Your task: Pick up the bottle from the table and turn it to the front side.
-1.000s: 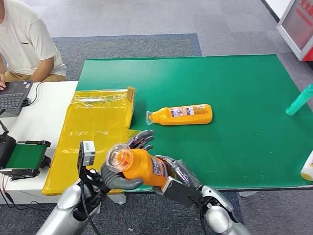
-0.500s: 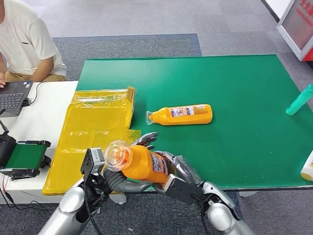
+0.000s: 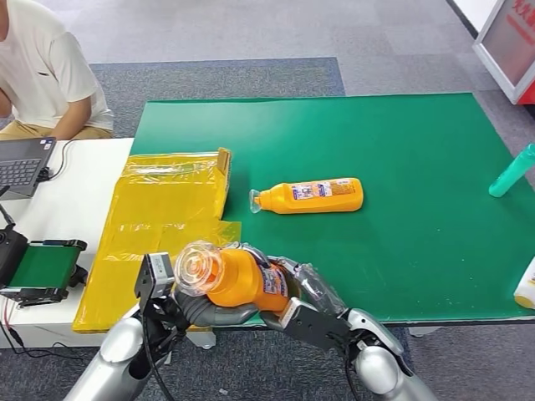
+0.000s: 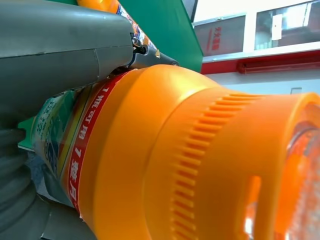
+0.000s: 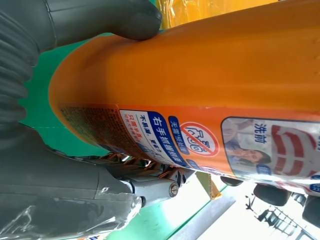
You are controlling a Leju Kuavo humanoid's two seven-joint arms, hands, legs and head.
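Fingers [image 3: 217, 313] of the left hand [image 3: 208, 311] curl under and cradle the orange plastic bottle with a clear cap and printed label [image 3: 236, 278]; the right hand [image 3: 299, 294] wraps the bottle's base end, so both hands grip it. Bottle is lifted off the green worktop [image 3: 391, 234], over its near left corner, lying roughly level with the clear cap toward the camera and left. Left wrist view: grey thumb [image 4: 64, 42] presses on the bottle body, ribbed orange neck and cap fill the rest. Right wrist view: grey thumb [image 5: 102, 17] on the orange side, label with blue and red print facing the lens, darker fingers under the bottle.

A second orange bottle with clear cap [image 3: 309, 196] lies on its side mid-worktop, cap to the left, well apart from the hands. Something flat with a shiny yellow covering spreads over the worktop's left edge onto the white side table [image 3: 69, 209]; can't tell what is under the yellow. Teal bottle [image 3: 512, 170] at the far right edge, a white-and-yellow container [image 3: 526, 286] at the near right edge, both cut off. Person in a white shirt [image 3: 44, 71] sits at a laptop [image 3: 22, 163].
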